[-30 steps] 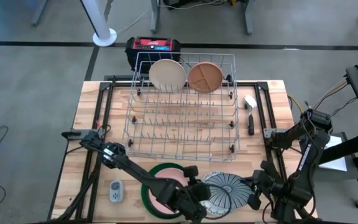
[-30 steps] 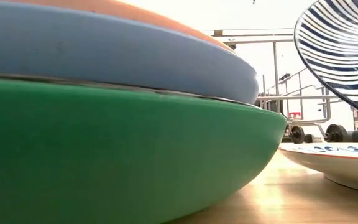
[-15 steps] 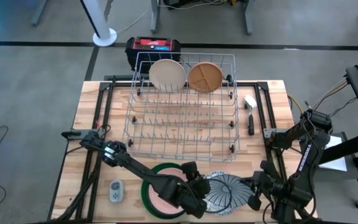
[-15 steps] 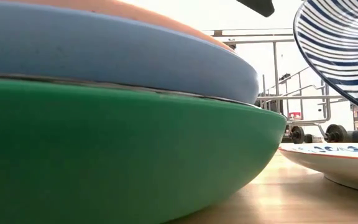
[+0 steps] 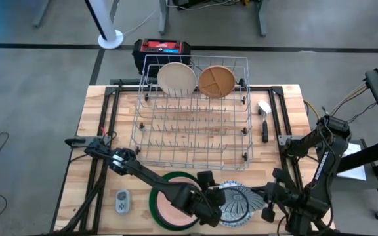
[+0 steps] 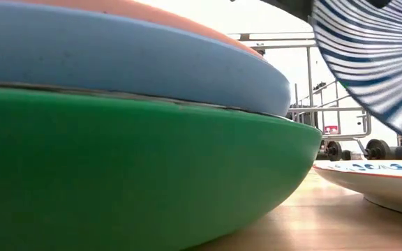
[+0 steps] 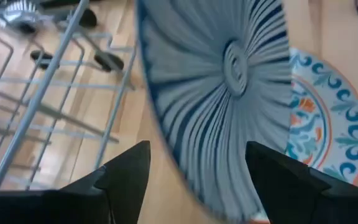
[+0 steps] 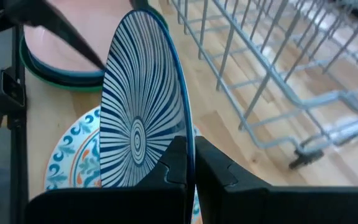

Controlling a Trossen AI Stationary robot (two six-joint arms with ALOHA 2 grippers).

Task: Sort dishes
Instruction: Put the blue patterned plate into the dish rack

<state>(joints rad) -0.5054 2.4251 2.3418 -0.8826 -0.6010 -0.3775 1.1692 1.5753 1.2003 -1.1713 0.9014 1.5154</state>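
Note:
The blue-white striped plate point(image 5: 238, 202) stands almost on edge at the table's near side, over a blue-and-orange patterned plate point(image 7: 328, 124). My right gripper point(image 8: 190, 163) is shut on it from the right. My left gripper point(image 7: 197, 180) is open at the plate's left, one finger on each side of its rim, with a gap to each. A stack with a green dish at the bottom, a blue one on it and a pink one on top point(image 5: 172, 208) sits left of them. A cream plate point(image 5: 176, 78) and a tan plate point(image 5: 216, 80) stand upright in the wire rack point(image 5: 192, 128). My right gripper pinches the striped plate's rim point(image 8: 187, 134) between its two fingers. The fingers slant down from the table's right near side, one on each face. The plate stands steeply tilted over the patterned plate point(image 8: 73, 155); I cannot tell whether its lower edge rests on it.
The wire rack fills the table's middle and far part. A small grey gadget point(image 5: 122, 200) lies near the left front, and a dark-handled tool point(image 5: 264, 126) right of the rack. A black and red box point(image 5: 163, 51) sits beyond the far edge.
My left gripper has opened, let go of the striped plate and shifted slightly toward the right. The plate, still in my right gripper, has tipped up steeper onto its edge and swung toward the stack.

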